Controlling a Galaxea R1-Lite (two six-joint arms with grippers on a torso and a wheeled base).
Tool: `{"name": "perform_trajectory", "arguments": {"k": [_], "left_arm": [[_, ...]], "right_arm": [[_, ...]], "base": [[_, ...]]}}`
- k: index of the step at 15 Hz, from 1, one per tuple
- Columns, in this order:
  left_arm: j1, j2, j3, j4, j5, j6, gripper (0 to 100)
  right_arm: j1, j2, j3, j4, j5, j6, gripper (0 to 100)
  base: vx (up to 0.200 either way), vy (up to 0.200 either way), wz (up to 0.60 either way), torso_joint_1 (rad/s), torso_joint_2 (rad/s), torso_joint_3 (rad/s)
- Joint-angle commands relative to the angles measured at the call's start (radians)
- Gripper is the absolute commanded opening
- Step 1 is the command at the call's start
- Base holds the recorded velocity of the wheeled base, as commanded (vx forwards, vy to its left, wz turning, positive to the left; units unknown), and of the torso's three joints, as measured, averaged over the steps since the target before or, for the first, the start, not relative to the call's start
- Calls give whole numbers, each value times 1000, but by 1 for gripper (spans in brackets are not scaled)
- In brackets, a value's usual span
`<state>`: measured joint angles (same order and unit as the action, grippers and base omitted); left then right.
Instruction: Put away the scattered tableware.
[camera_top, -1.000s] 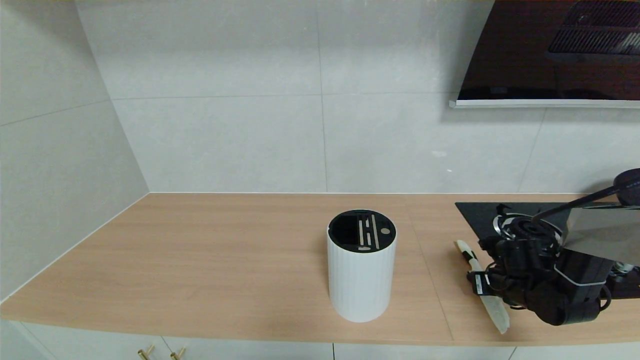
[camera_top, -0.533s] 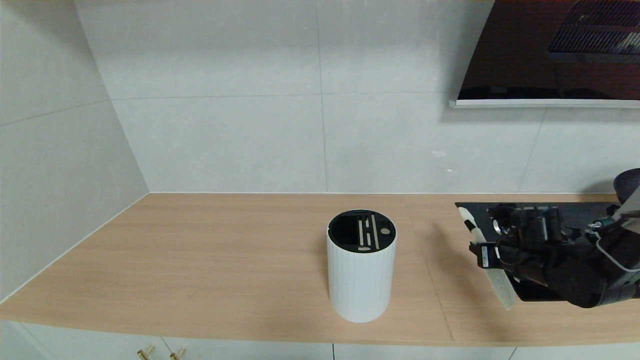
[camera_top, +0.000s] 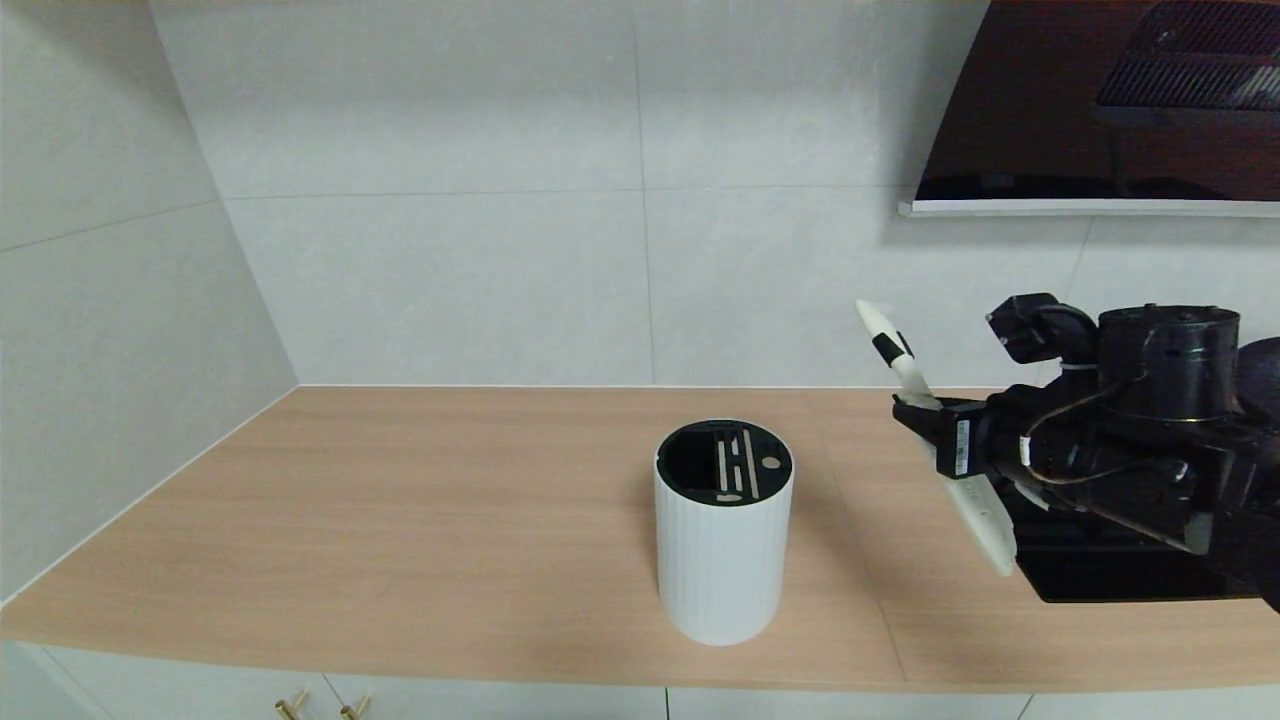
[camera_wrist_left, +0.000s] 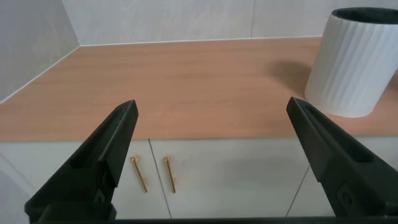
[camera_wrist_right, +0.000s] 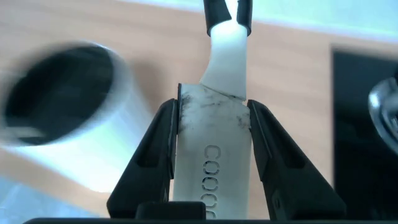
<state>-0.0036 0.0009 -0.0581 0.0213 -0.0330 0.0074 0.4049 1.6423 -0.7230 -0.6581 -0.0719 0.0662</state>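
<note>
A white knife (camera_top: 985, 518) with a black band on its handle hangs above the wooden counter, handle tilted up toward the wall. My right gripper (camera_top: 950, 440) is shut on it around the middle, to the right of the holder. In the right wrist view the knife (camera_wrist_right: 214, 134) sits clamped in my right gripper (camera_wrist_right: 212, 155). The white ribbed holder (camera_top: 722, 540) with a black slotted top stands mid-counter, blurred in the right wrist view as the holder (camera_wrist_right: 62, 118). My left gripper (camera_wrist_left: 211, 109) stands open, low in front of the counter edge, with the holder (camera_wrist_left: 351, 59) off to one side.
A black hob (camera_top: 1100, 575) lies on the counter's right end, under my right arm, with a burner (camera_wrist_right: 385, 106). A dark range hood (camera_top: 1100, 100) hangs on the wall above. Cabinet doors with gold handles (camera_wrist_left: 152, 174) sit below the counter edge. Bare wood (camera_top: 420, 500) spreads left of the holder.
My right gripper has lifted the knife off the counter, carrying it up and slightly left toward the holder; the handle now points higher. The holder has not moved.
</note>
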Motion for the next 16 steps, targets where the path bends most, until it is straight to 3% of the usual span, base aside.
{"name": "perform_trajectory", "arguments": {"k": [1, 2, 3, 5, 6, 7, 8, 11, 14, 16], "left_arm": [[-19, 88, -164, 86, -76, -26, 100], [-24, 134, -210, 112, -104, -24, 100], [-32, 343, -373, 157, -205, -24, 100], [-35, 665, -552, 152, -315, -23, 100], [-41, 778, -605, 138, -332, -17, 100], [-84, 904, -655, 85, -344, -27, 100], [-150, 1022, -678, -7, -344, -75, 100], [-365, 1278, -687, -399, -328, -383, 100], [-435, 1383, -660, -541, -308, -543, 100], [-515, 1446, -643, -652, -303, -646, 100]], "right_arm": [[17, -79, -13, -2, 34, -8, 0], [17, -79, -30, -2, 50, -19, 0], [17, -64, -92, 6, 72, -43, 0], [57, -52, -144, 8, 58, -42, 0], [80, -52, -144, 9, 54, -40, 0], [124, -52, -145, 8, 24, -39, 0], [160, -50, -145, 8, -9, -37, 0], [267, -52, -139, 8, -104, -35, 0], [357, -39, -125, 8, -155, -6, 0], [407, -33, -118, 8, -177, 6, 0]], "base": [[0, 0, 0, 0, 0, 0], [0, 0, 0, 0, 0, 0], [0, 0, 0, 0, 0, 0], [0, 0, 0, 0, 0, 0], [0, 0, 0, 0, 0, 0], [0, 0, 0, 0, 0, 0], [0, 0, 0, 0, 0, 0], [0, 0, 0, 0, 0, 0], [0, 0, 0, 0, 0, 0], [0, 0, 0, 0, 0, 0]]}}
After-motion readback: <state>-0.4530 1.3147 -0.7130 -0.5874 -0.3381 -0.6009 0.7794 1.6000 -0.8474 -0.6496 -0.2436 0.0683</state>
